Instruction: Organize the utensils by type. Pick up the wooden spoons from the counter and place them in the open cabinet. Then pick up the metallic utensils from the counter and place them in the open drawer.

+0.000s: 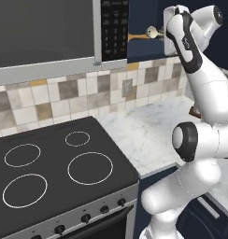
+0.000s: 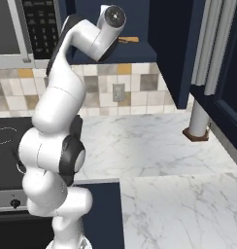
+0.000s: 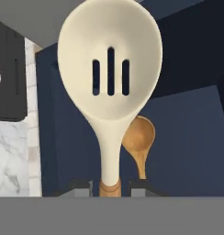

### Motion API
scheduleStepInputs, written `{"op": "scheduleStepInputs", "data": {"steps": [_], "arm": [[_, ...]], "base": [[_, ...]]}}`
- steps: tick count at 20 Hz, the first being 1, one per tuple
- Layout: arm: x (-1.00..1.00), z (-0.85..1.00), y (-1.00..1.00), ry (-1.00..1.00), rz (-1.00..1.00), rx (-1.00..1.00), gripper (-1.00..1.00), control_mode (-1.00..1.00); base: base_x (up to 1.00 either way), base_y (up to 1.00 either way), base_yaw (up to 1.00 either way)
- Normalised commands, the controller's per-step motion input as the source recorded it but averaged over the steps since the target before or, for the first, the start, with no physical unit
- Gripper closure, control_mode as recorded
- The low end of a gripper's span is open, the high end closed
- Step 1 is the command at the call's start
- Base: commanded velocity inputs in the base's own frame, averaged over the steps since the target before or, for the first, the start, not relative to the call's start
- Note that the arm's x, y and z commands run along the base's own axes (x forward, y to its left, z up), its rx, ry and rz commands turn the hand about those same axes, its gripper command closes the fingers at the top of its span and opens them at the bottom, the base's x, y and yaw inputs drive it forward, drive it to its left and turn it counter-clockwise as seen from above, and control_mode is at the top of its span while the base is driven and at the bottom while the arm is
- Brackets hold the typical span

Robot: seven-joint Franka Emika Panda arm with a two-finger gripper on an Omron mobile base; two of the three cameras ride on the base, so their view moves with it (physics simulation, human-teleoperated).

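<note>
My gripper is shut on the orange-brown handle of a wooden spoon with a cream slotted bowl. The arm is raised, so the gripper is at the mouth of the open cabinet, with the held spoon pointing into it. A second wooden spoon lies on the dark cabinet floor just behind the held one, and its handle pokes out beside the hand. The marble counter lies below. A navy drawer front with a silver bar handle sits low on the right. The metallic utensils are out of view.
The black stovetop lies left of the counter, with a microwave above it. The cabinet's open navy door hangs right of the hand. A white post on a brown base stands at the counter's back right corner.
</note>
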Motion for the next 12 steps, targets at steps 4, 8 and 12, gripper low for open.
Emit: {"op": "scheduleStepInputs", "data": {"steps": [4, 8, 12], "arm": [[0.36, -0.21, 0.03, 0.06, 0.06, -0.02, 1.00, -1.00], [0.30, -0.25, 0.00, 0.12, 0.06, -0.02, 1.00, -1.00], [0.39, -0.06, 0.03, 0.09, 0.04, -0.01, 1.00, -1.00]], "base": [[0.00, 0.00, 0.00], [0.00, 0.00, 0.00], [0.00, 0.00, 0.00]]}}
